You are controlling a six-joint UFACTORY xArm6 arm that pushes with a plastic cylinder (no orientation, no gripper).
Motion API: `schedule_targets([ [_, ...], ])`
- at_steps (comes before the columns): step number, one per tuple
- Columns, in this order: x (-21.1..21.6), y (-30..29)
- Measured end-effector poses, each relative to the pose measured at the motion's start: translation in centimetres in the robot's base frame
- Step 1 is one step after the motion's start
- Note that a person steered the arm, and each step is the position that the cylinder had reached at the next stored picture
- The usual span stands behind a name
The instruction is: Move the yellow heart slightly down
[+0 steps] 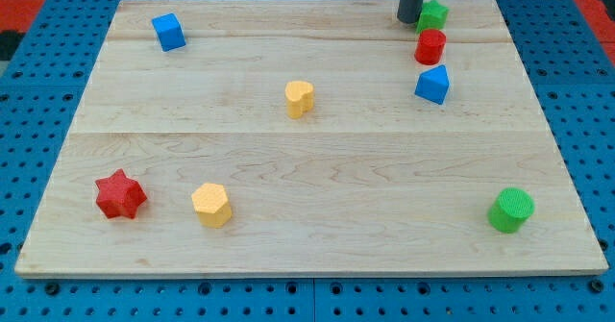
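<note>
The yellow heart (300, 98) lies near the middle of the wooden board (307, 149), a little above centre. My tip (409, 19) is at the view's top right, touching or just left of a green block (433, 14). The tip is far to the upper right of the yellow heart, with bare board between them.
A red cylinder (430, 46) and a blue block (433, 84) lie below the green block. A blue cube (168, 31) is at the top left. A red star (120, 194) and a yellow hexagon (211, 205) are at the bottom left. A green cylinder (510, 210) is at the bottom right.
</note>
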State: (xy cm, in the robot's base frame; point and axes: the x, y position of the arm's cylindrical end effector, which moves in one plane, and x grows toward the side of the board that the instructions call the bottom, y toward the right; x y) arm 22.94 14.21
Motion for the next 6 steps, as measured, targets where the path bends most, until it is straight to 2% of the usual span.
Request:
schedule_targets([
  [2,5.1,-9.1],
  [3,11.3,-14.5],
  [4,12.1,-15.1],
  [6,18.0,-15.6],
])
